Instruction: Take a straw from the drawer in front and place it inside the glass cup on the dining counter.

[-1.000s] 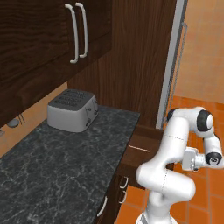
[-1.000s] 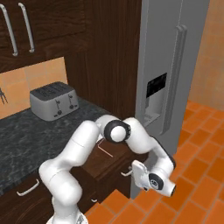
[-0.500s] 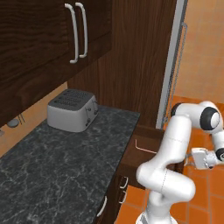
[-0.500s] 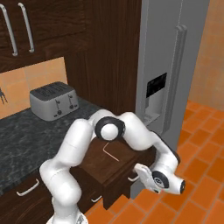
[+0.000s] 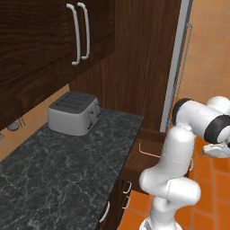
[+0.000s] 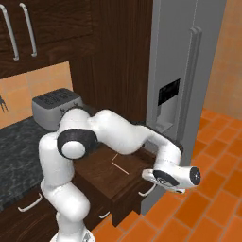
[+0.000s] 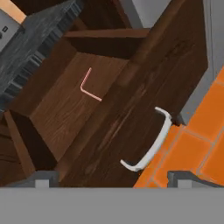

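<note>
The drawer (image 7: 83, 109) is seen pulled out from the dark cabinet front, and everything else is placed from it. On its wooden floor the straw (image 7: 89, 86) is found lying flat, a thin pinkish stick with a bend in it, toward the front half of the drawer and apart from the side walls. The same straw (image 6: 119, 164) is seen in the right base view, and the straw (image 5: 149, 150) again in the left base view. A curved silver handle (image 7: 151, 145) is fixed to the drawer front, on the side facing the orange floor (image 7: 199, 144).

The gripper (image 6: 174, 178) is held out in front of the drawer, just beyond the handle and clear of it, over the floor. In the hand view the two fingertips (image 7: 41, 178) are seen standing far apart at the bottom edge, the jaws spread wide with nothing between them.

Behind the drawer and to its left a black counter (image 5: 63, 166) is seen, with a toaster (image 5: 74, 112) on it. A grey fridge (image 6: 184, 71) stands just beside the drawer on its right.
</note>
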